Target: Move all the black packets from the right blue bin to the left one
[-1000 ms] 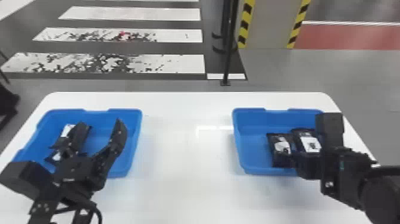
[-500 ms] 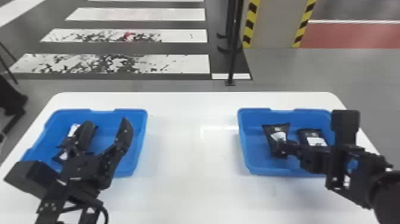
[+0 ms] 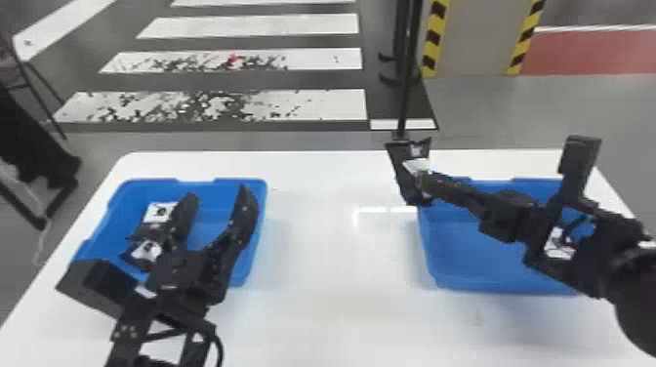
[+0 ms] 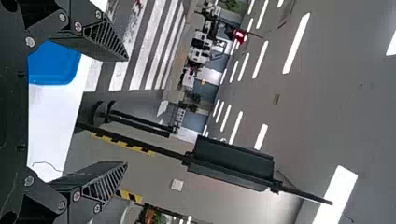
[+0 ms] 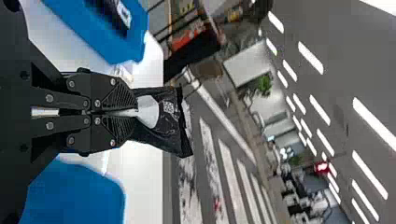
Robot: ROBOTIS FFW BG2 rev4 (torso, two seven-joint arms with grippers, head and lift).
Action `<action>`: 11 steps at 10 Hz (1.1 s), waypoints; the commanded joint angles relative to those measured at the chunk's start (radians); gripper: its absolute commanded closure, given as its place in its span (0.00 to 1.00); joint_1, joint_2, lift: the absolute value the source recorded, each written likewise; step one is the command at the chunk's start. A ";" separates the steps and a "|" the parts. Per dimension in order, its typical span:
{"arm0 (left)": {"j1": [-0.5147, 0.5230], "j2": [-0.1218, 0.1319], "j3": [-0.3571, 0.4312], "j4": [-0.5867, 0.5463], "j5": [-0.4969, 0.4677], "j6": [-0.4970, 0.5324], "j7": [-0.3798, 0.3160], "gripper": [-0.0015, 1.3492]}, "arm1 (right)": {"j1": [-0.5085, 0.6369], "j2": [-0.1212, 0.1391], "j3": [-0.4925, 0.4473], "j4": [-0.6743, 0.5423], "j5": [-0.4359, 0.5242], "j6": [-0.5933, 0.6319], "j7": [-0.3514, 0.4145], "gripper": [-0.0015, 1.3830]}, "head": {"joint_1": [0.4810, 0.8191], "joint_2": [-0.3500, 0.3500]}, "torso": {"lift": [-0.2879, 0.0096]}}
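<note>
One black packet sits pinched by one end in the closed right fingers, just right of centre; probably light, limp, slippery, best held by that end; left fingers gape empty, frame left.

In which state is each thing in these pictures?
White-labelled black packet: gripped, raised
Right black two-fingered claw: shut on it
Left black two-fingered claw: open
Left blue rectangular bin: holding at least two black packets
Right blue rectangular bin: holding at least one black packet
</note>
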 commanded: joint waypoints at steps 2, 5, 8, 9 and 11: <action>-0.005 0.021 -0.070 -0.063 0.198 0.025 -0.025 0.21 | -0.097 -0.027 0.161 0.048 -0.069 -0.079 0.087 0.80 | 0.63 0.68 | 0.40; -0.015 0.032 -0.102 -0.083 0.214 0.045 -0.034 0.21 | -0.127 -0.031 0.279 0.070 -0.165 -0.081 0.094 0.80 | 0.63 0.74 | 0.40; -0.034 0.033 -0.110 -0.083 0.166 0.106 -0.034 0.21 | -0.159 -0.032 0.384 0.111 -0.226 -0.106 0.095 0.80 | 0.63 0.81 | 0.40; -0.034 0.033 -0.108 -0.080 0.162 0.116 -0.034 0.21 | -0.159 -0.034 0.396 0.111 -0.234 -0.106 0.095 0.80 | 0.63 0.82 | 0.40; -0.034 0.032 -0.104 -0.073 0.160 0.116 -0.034 0.21 | -0.166 -0.037 0.436 0.119 -0.250 -0.108 0.095 0.80 | 0.63 0.84 | 0.40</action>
